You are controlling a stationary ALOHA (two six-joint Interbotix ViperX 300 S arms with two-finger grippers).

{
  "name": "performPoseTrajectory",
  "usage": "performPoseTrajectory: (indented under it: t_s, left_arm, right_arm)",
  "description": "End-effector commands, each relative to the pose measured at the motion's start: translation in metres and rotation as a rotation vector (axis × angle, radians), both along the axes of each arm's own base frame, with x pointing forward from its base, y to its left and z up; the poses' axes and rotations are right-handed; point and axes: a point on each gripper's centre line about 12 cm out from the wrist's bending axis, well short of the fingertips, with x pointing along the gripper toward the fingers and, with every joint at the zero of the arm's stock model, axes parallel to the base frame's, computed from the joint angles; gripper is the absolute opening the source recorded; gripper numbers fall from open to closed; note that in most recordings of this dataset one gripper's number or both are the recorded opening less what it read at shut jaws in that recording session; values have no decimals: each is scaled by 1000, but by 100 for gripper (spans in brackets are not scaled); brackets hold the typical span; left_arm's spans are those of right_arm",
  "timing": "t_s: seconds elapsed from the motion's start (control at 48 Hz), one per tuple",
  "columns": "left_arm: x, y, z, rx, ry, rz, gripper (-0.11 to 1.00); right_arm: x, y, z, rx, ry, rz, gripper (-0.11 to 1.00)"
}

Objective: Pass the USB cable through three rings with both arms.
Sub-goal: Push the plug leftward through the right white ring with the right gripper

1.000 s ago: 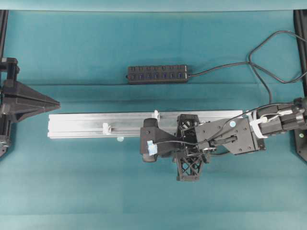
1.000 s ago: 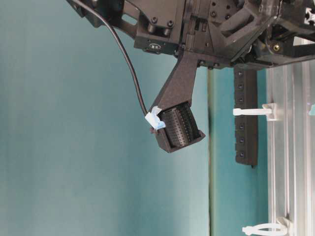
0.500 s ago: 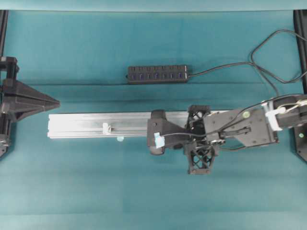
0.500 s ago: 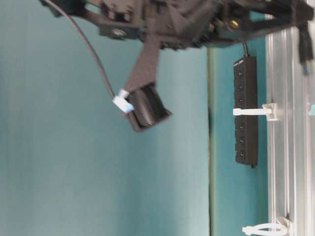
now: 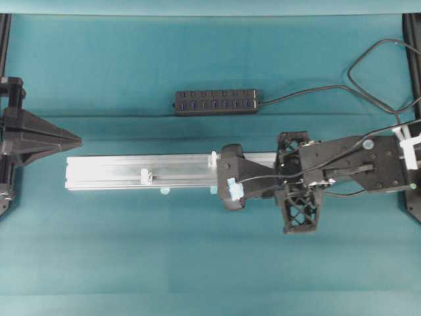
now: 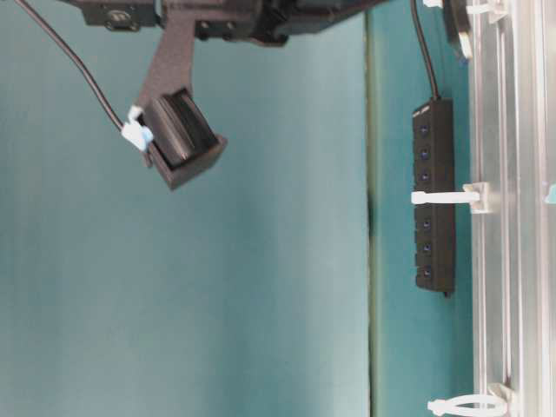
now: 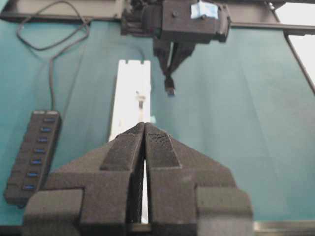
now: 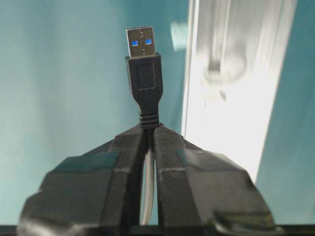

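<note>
Right pincer (image 8: 147, 129) pinching the USB cable (image 8: 143, 78) just behind its plug; plug projecting past the fingertips, metal end with blue insert exposed. In the left wrist view, same plug (image 7: 170, 90) hanging below the right pincer, above the teal bench (image 7: 236, 108) and beside the far end of the aluminium rail (image 7: 132, 93). Contact between plug and rail: cannot tell. In the overhead view, right pincer (image 5: 231, 186) positioned over the right part of the rail (image 5: 131, 171), light-blue tape patch (image 5: 233, 190) on its body, thin black cable running back along the arm toward the right edge.

Left pincer (image 7: 144, 129) pressed together, nothing between its pads; parked at the left edge of the bench in the overhead view (image 5: 72, 139), its tip right by the rail's left end.

Rings: one white clip (image 5: 145, 176) upright on the rail left of centre, a second (image 5: 213, 158) at the rail's far edge just beside the right pincer. In the table-level view, three translucent loops along the rail: (image 6: 445, 197), (image 6: 460, 405) and, partly cut off at the top, (image 6: 486, 9). No cable through any visible ring.

Black multi-port hub (image 5: 216, 102) on the bench behind the rail, its own cord looping off to the right.
</note>
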Motion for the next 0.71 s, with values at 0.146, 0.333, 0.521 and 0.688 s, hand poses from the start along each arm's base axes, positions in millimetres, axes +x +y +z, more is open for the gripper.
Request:
performPoseTrajectory:
  t_s: [0.146, 0.333, 0.521, 0.688]
  left_arm:
    - [2, 1, 12, 1, -34, 3, 2]
    - [2, 1, 12, 1, -34, 3, 2]
    - [2, 1, 13, 1, -37, 3, 2]
    - [1, 1, 15, 1, -41, 3, 2]
  right_arm:
    - [-9, -16, 18, -7, -21, 2, -8]
    - [-16, -27, 26, -38, -10, 17, -8]
    - [-29, -32, 29, -59, 1, 19, -8]
    - [-44, -34, 33, -63, -10, 14, -8]
